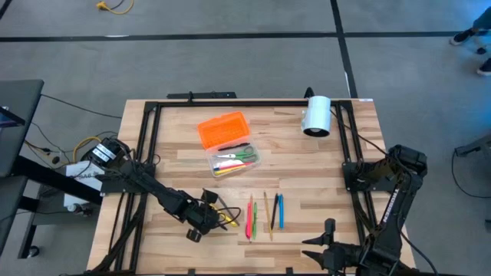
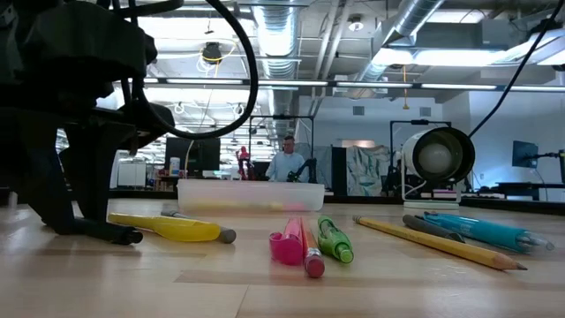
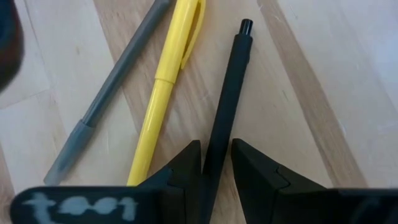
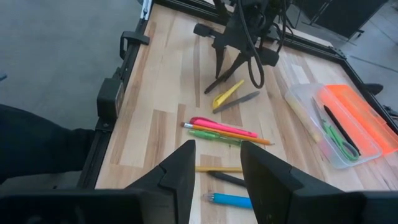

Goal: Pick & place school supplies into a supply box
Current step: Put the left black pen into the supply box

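Note:
My left gripper (image 3: 217, 152) is low over the table's near left part (image 1: 205, 222), part open around a black pen (image 3: 233, 81). Beside that pen a yellow pen (image 3: 165, 81) and a grey pen (image 3: 109, 93) lie flat on the wood. The supply box (image 1: 232, 159) stands mid-table with its clear base open, and green-handled scissors (image 1: 244, 153) and a few pens lie inside. Its orange lid (image 1: 223, 129) sits at the base's far side. More pens and pencils (image 1: 265, 213) lie in a row to the right. My right gripper (image 4: 217, 155) waits open at the near right. My left gripper has the black pen's barrel (image 3: 216, 146) between its two fingers, at the part away from the clicker tip (image 3: 246, 26). The fingers slant steeply down from the table's left side. The pen runs forward from them, low along the wood; whether it is lifted I cannot tell.
A white cylinder (image 1: 316, 115) lies on its side at the far right of the table. A black frame (image 1: 153, 115) runs along the table's edges. Bare wood lies between the row of pens and the box.

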